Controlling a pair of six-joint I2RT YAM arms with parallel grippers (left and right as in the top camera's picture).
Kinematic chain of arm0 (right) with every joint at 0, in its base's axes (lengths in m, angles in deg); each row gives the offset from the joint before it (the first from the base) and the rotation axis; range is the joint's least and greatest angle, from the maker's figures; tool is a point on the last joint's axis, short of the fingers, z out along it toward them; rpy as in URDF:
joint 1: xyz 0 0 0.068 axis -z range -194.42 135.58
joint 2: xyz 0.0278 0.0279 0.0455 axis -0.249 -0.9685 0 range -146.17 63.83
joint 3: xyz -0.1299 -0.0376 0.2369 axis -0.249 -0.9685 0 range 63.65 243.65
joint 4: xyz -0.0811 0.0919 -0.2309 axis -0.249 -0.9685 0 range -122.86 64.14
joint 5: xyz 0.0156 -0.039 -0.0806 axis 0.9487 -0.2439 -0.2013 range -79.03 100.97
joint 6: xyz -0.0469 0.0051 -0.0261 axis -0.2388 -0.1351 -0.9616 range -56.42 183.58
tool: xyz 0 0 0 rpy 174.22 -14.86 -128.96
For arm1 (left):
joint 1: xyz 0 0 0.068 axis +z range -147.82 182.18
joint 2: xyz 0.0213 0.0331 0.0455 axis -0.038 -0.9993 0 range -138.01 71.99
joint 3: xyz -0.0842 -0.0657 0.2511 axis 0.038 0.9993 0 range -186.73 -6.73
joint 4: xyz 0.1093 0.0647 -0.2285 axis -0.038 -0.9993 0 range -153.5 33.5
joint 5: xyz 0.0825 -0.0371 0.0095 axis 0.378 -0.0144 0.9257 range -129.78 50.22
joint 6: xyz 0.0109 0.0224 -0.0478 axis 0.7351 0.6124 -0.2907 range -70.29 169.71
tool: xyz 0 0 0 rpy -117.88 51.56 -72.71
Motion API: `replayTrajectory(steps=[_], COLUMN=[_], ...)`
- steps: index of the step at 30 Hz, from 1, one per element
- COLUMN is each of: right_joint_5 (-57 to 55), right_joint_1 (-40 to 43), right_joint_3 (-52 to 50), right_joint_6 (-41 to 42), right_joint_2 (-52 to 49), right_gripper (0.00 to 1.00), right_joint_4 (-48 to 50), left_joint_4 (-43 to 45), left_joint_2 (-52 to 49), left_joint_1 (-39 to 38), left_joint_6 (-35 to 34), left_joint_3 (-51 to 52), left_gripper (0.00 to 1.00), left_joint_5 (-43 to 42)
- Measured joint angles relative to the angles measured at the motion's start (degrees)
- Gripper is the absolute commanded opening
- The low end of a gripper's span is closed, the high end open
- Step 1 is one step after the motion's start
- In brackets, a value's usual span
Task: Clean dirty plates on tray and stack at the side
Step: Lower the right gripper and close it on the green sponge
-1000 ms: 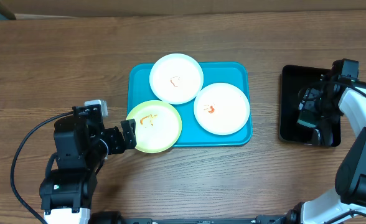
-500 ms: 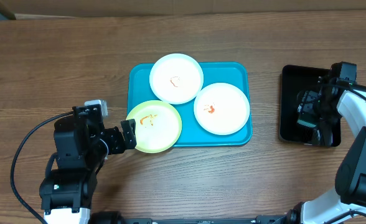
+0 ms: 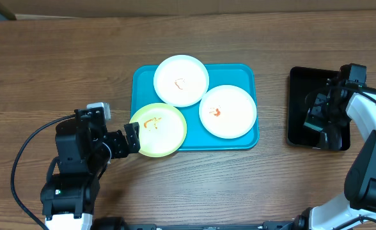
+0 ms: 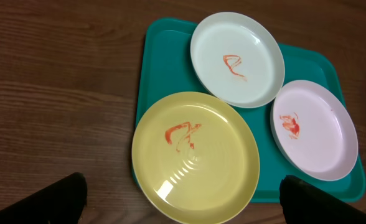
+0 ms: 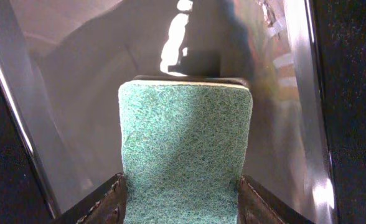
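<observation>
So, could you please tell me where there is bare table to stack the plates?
Bare table lies between the turquoise tray and the black tray, and beyond its far edge. The tray itself is crowded with plates.

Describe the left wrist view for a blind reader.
A yellow plate sits nearest on a turquoise tray, overhanging its corner, with two white plates behind; all bear orange smears. The left gripper is open below.

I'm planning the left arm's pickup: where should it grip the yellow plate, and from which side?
Grip the yellow plate by its rim nearest the left gripper, coming from the robot's left. There the rim overhangs a corner of the turquoise tray, likely leaving room beneath for a finger.
</observation>
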Motion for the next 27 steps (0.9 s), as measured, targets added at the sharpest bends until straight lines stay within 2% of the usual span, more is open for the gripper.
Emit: replayTrajectory(steps=[10, 12, 14, 27], right_joint_5=[0.0, 0.0, -0.1, -0.4], right_joint_1=[0.0, 0.0, 0.0, 0.0], right_joint_3=[0.0, 0.0, 0.0, -0.4], right_joint_6=[0.0, 0.0, 0.0, 0.0], right_joint_2=[0.0, 0.0, 0.0, 0.0], right_gripper=[0.57, 0.63, 0.64, 0.64], right_joint_4=[0.0, -0.1, -0.1, 0.3], left_joint_4=[0.0, 0.0, 0.0, 0.0], left_joint_2=[0.0, 0.0, 0.0, 0.0], left_joint_1=[0.0, 0.0, 0.0, 0.0], left_joint_6=[0.0, 0.0, 0.0, 0.0], left_joint_3=[0.0, 0.0, 0.0, 0.0], left_gripper=[1.0, 1.0, 1.0, 1.0], left_joint_5=[0.0, 0.0, 0.0, 0.0])
